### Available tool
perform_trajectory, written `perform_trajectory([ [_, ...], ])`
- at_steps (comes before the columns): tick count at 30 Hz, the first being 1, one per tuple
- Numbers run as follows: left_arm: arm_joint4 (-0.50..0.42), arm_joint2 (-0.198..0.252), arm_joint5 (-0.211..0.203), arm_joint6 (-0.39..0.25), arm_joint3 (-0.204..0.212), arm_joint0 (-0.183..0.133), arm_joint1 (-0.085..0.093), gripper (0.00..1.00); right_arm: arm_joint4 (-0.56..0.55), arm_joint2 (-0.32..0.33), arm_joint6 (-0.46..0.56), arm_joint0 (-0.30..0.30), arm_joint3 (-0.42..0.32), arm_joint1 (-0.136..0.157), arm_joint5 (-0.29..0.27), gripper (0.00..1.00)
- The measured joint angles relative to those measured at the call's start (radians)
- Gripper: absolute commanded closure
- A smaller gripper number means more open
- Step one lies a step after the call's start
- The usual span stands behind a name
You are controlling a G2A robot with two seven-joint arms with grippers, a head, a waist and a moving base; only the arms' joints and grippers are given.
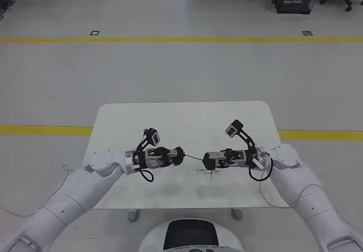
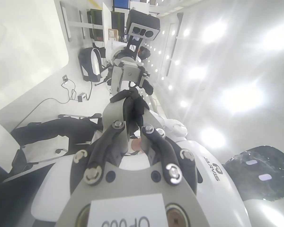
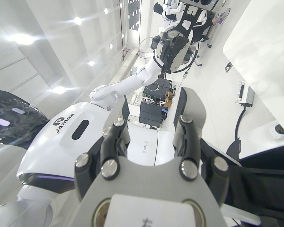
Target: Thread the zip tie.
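Above table [image 1: 169,120], thin dark straight zip tie [image 1: 192,157], in left end effector [image 1: 179,154]

So I'm hanging out over a plain white table [image 1: 181,116] that's sitting on a pale grey floor [image 1: 181,75], two yellow lines [image 1: 169,40] are running across it, a couple of little floor sockets [image 1: 94,32] are sitting past the far line, and a grey power brick [image 3: 245,95] is lying down there trailing a black cable [image 3: 239,121].

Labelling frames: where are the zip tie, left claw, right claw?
zip tie [image 1: 193,157], top view, middle of the strap.
left claw [image 2: 132,100], left wrist view, between its fingertips.
right claw [image 3: 155,95], right wrist view, between its fingertips.
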Motion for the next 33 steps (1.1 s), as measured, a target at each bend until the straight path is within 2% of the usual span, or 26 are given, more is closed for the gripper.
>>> perform_trajectory([
  [33, 0.032, -0.025, 0.028, -0.006, 0.015, 0.008, -0.029, 1.00, -0.008, -0.046, 0.000, 0.044, 0.068, -0.020, 0.000, 0.81],
])
